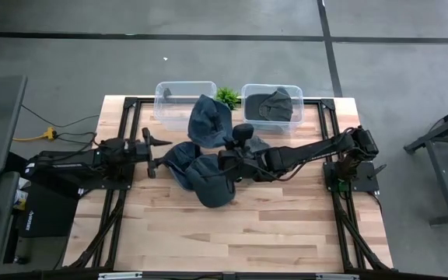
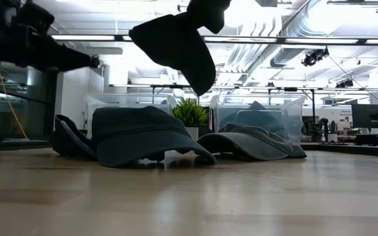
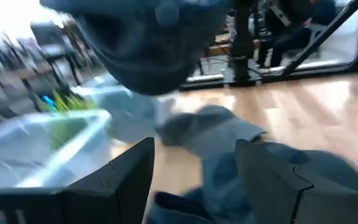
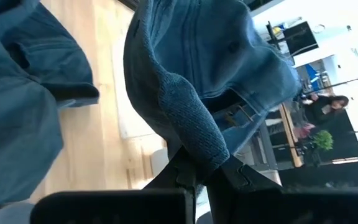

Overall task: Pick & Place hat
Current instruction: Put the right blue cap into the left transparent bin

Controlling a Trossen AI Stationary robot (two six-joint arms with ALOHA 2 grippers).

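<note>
Denim-blue fabric hangs in mid-air as the right hand (image 4: 197,169) clenches a fold of a hat (image 1: 208,120), holding it clear of the wooden surface (image 1: 232,237) near the far edge, just in front of two clear plastic bins. In the low view the lifted hat (image 2: 176,46) dangles well above the others. The left-hand bin (image 1: 183,95) holds a small dark item; the right-hand bin (image 1: 271,107) already holds a folded dark hat. A small green plant (image 1: 227,96) stands between the bins.

Below the raised hat, several more hats lie in a loose pile at the middle of the surface: one (image 1: 212,180) nearest the front, another (image 1: 179,158) toward the left side, and a greyer one (image 2: 254,143) resting on the wood toward the right-hand bin.

The left hand (image 1: 155,154) hovers well above the surface at the pile's left side, its fingers (image 3: 129,180) parted and grasping nothing. A person sits in the room beyond the surface, seen in the right wrist view.
</note>
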